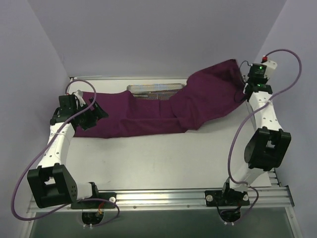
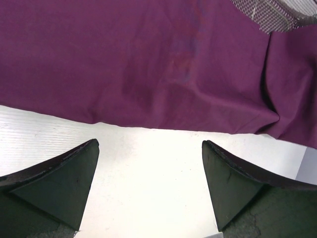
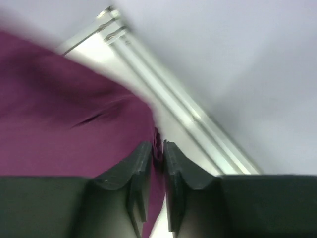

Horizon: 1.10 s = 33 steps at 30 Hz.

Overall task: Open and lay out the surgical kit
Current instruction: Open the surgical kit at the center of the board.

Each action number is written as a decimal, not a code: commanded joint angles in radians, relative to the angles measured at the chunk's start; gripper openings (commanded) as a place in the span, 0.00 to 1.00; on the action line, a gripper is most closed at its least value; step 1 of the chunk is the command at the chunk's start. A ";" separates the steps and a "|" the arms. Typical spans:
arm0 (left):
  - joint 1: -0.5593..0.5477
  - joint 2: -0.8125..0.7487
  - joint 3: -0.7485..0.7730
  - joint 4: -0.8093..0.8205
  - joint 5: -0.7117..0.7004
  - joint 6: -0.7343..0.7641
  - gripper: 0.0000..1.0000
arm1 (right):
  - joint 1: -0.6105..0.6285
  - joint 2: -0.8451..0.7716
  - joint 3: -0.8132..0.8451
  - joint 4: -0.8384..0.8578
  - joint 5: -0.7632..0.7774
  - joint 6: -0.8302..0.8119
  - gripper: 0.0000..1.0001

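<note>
Cloth wrap: we are watching the dark purple cloth wrap [image 1: 148,116] lying stretched across the far half of the table [image 1: 163,163], running from beside the left arm's fingers up toward the far right corner

Cloth's right end: here it is hanging raised off the table, bunched at the right arm's fingertips

Wire-mesh tray: the silver wire-mesh tray [image 1: 154,90] is sitting at the far edge, about midway along; the cloth is draping over its near side and its right end, so we are seeing only a strip of mesh

Tray contents: too small for us to tell from above

Left gripper: the left gripper [image 2: 148,144] is standing with its jaws wide apart over bare white table, just at the near hem of the cloth; nothing is sitting between the fingers

Right gripper: the right gripper [image 3: 157,145] is up at the far right, jaws nearly together, and we are seeing a thin purple fold of the cloth pinched between them

Right wrist view: blurred, though the pinched fold is showing clearly enough
</note>
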<state>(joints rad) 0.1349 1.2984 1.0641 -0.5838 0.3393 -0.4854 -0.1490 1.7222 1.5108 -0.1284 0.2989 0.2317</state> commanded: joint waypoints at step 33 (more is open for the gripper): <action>-0.109 0.164 0.093 0.118 0.056 -0.105 0.94 | 0.212 0.505 0.330 0.058 -0.462 0.419 0.86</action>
<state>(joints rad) 0.0311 1.4609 1.1191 -0.5182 0.3832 -0.5777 0.0662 2.2314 1.7523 -0.0261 -0.2272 0.5896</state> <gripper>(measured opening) 0.940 0.854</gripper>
